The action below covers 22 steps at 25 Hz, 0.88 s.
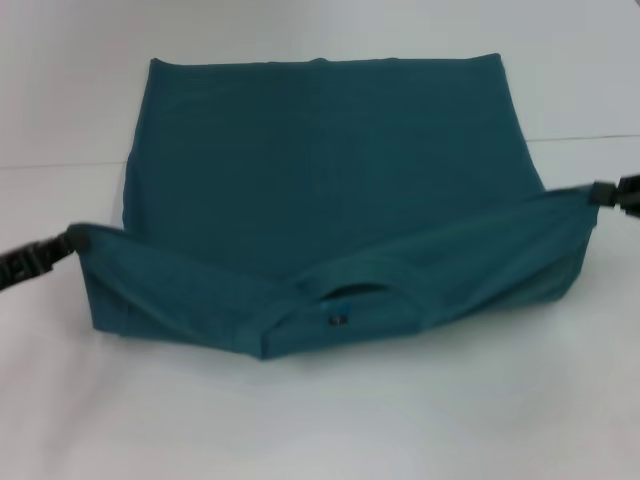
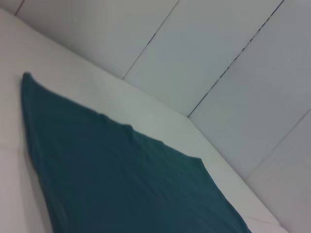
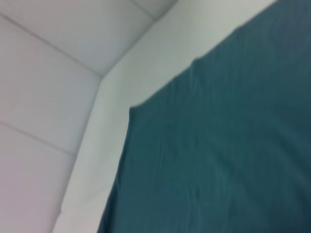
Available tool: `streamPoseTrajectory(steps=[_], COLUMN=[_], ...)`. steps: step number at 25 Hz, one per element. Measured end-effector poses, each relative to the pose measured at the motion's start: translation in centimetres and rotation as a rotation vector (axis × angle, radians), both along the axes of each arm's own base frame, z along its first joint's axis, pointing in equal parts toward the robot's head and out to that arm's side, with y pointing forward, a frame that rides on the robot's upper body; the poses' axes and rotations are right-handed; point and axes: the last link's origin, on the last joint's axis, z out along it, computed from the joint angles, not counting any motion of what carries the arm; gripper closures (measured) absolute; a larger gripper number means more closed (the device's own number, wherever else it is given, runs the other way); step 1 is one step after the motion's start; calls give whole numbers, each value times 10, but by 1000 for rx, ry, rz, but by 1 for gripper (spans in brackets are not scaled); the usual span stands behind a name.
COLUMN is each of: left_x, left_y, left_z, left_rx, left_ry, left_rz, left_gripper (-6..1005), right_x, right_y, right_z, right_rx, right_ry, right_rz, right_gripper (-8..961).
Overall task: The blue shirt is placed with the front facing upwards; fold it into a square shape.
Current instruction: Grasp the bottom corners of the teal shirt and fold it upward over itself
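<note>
The blue shirt lies on the white table, its far part flat. Its near, neck end is lifted and stretched between my two grippers, with the round neck and small dark label hanging in the middle. My left gripper is shut on the shirt's left corner. At the right edge of the head view, my right gripper is shut on the right corner. The left wrist view shows the teal cloth spread below. The same cloth fills much of the right wrist view. Neither wrist view shows fingers.
The white table runs all round the shirt. A pale panelled wall rises behind the table's far edge.
</note>
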Motion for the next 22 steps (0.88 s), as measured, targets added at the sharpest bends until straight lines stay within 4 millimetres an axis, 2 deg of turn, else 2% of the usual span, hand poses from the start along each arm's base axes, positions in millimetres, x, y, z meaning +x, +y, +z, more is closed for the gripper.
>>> streamPoseTrajectory(steps=[5,11,22], left_x=[15,27,41], left_y=[28,51,81], left_z=[3,9,7], left_rx=[36,92,193], left_ry=[31,53,122], left_rz=[-9,-11,2], left_gripper=[998,998,998], right_x=[-2,-4,-13], right_y=[14,28,56], right_z=[10,18,10], right_rx=[93,181,268], right_ry=[8,-1,-19], right_rz=[-17,-37,-62], right_gripper=[933,933,934])
